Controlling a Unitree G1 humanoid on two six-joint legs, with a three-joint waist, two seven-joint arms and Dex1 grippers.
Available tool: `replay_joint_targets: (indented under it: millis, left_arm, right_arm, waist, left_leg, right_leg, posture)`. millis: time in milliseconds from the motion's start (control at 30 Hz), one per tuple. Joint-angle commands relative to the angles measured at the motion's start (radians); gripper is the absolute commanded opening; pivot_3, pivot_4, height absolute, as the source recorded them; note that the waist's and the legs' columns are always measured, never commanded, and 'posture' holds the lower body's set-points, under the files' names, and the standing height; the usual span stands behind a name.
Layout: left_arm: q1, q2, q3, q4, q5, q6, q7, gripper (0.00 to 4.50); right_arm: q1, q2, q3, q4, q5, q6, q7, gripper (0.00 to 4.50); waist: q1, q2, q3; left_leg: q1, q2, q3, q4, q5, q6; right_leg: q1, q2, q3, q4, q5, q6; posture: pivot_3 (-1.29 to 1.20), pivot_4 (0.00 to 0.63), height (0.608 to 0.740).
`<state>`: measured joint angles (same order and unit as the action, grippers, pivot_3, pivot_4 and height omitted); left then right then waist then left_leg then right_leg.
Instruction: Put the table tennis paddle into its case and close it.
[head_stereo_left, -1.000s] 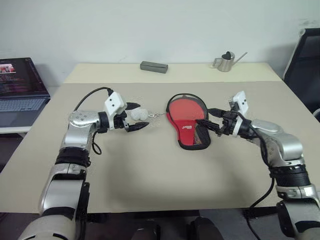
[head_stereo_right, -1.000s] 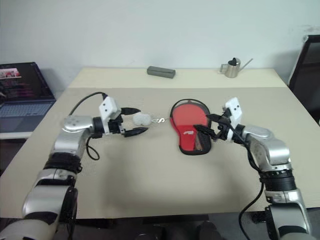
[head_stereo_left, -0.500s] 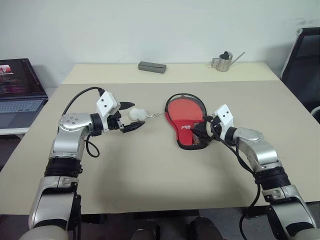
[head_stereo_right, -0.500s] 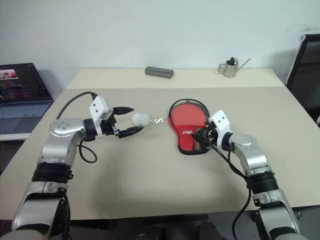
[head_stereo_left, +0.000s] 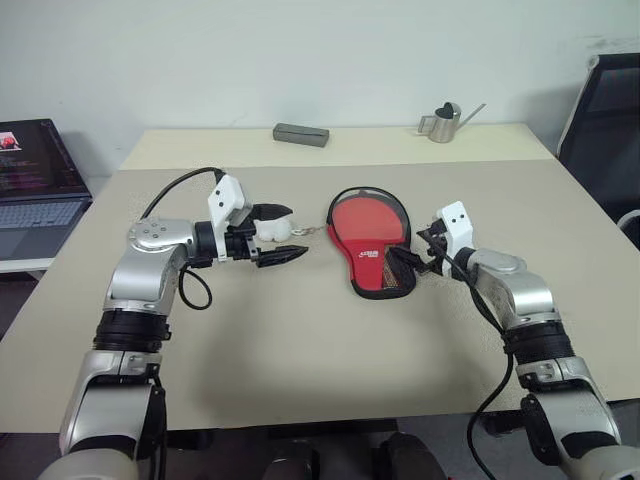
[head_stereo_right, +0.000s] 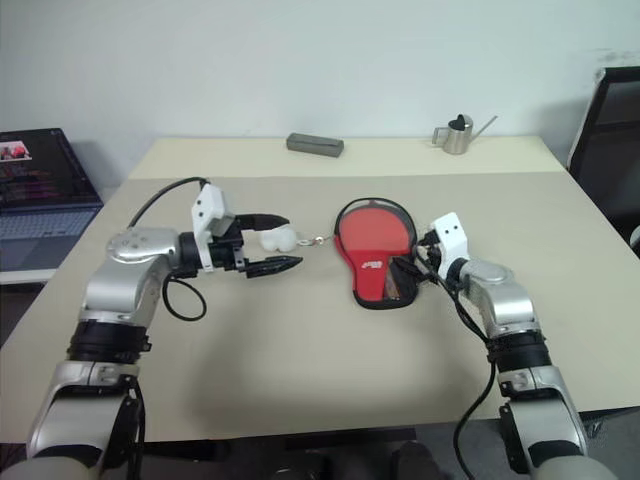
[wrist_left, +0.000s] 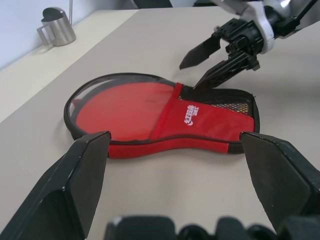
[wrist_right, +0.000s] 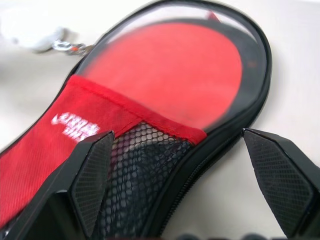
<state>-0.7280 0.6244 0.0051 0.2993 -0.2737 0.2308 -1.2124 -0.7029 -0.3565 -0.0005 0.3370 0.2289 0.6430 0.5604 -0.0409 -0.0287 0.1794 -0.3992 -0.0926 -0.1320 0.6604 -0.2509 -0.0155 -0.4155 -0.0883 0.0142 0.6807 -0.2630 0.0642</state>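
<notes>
The case (head_stereo_left: 374, 250) lies flat in the middle of the table (head_stereo_left: 300, 340), red side up. A red round face is seen through its clear window, so the paddle (wrist_right: 190, 70) is judged to be already inside. Whether the zip is closed cannot be told; closing seems to be left. The right gripper (head_stereo_left: 412, 258) is spread wide at the mesh end of the case, not pinching it. The left gripper (head_stereo_left: 283, 232) is spread around the pom-pom (head_stereo_left: 271, 230), apart from the case.

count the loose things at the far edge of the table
2: a grey rectangular block toward the far left, and a small metal watering can toward the far right. Nothing seems hidden there.
</notes>
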Motion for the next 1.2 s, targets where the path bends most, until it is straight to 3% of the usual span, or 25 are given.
replay_joint_targets:
  millis: [33,500,833,933,1200]
  left_arm:
    - [-0.035,0.009,0.007,-0.009,-0.009,-0.018,-0.004,4.50]
    - [-0.057,-0.004,0.004,0.024,-0.005,-0.043,0.002,4.50]
    - [-0.066,-0.001,-0.005,0.050,0.006,-0.065,-0.009,4.50]
    - [-0.063,0.000,-0.005,0.050,0.007,-0.067,-0.010,4.50]
    - [-0.050,0.007,-0.013,0.045,0.007,-0.070,-0.017,4.50]
  right_arm:
    - [-0.027,0.002,-0.018,0.016,-0.002,0.017,-0.025,4.47]
    - [-0.133,0.047,-0.045,0.288,-0.025,-0.118,-0.059,4.47]
    - [-0.202,0.041,0.039,0.445,-0.119,-0.190,0.001,4.47]
    - [-0.197,0.046,0.063,0.435,-0.135,-0.199,0.036,3.90]
    - [-0.193,0.064,0.081,0.423,-0.137,-0.110,0.091,1.23]
  waist:
    - [0.000,0.000,0.000]
    - [-0.010,0.000,0.000]
    - [-0.017,0.001,0.000]
    - [-0.017,0.001,-0.001]
    - [-0.018,0.001,-0.001]
  left_leg:
    - [0.000,0.000,0.000,0.000,0.000,0.000]
    - [0.000,0.000,0.000,0.000,0.000,0.000]
    - [0.001,0.000,0.001,0.000,0.000,0.000]
    - [0.002,0.000,0.001,0.000,0.000,0.001]
    - [0.003,0.000,0.001,0.000,0.000,0.001]
  right_leg:
    - [0.000,0.000,0.000,0.000,0.000,0.000]
    - [0.000,0.000,0.000,0.000,0.000,0.000]
    - [0.000,0.000,0.001,0.000,0.001,0.000]
    - [0.001,0.000,0.001,0.000,0.002,0.000]
    - [0.001,0.001,0.001,0.001,0.002,0.000]
  posture:
    - [0.00,0.150,0.740]
    - [0.00,0.150,0.740]
    - [0.00,0.150,0.740]
    - [0.00,0.150,0.740]
    - [0.00,0.150,0.740]
